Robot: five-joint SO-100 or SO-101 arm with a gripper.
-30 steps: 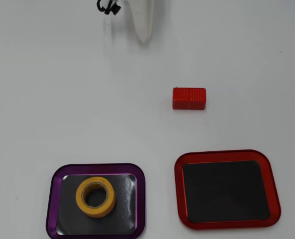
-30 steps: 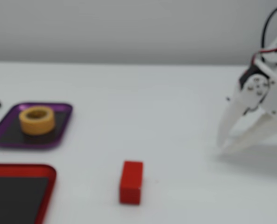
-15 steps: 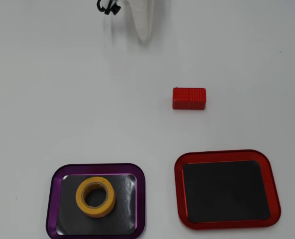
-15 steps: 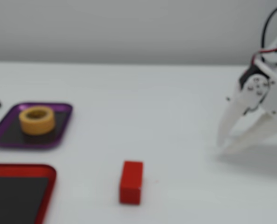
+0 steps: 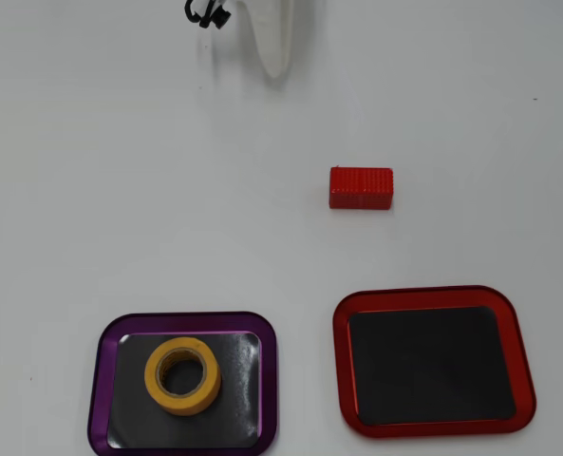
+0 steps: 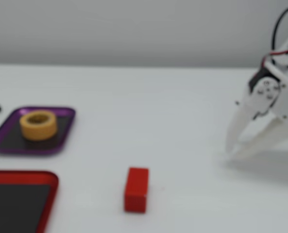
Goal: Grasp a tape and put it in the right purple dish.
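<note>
The yellow tape (image 5: 153, 380) lies flat inside the purple dish (image 5: 99, 380) at the lower left of the overhead view. In the fixed view the tape (image 6: 38, 131) rests in the same purple dish (image 6: 22, 150) at the left. My white gripper (image 6: 231, 153) stands far off at the right, tips down near the table, fingertips together and holding nothing. In the overhead view only the gripper's tip (image 5: 274, 68) shows at the top edge.
A red ribbed block (image 5: 361, 187) lies mid-table, seen in the fixed view as the block (image 6: 136, 189) near the front. A red-rimmed tray (image 5: 340, 361) with a dark inside sits beside the purple dish, at the lower left in the fixed view (image 6: 22, 173).
</note>
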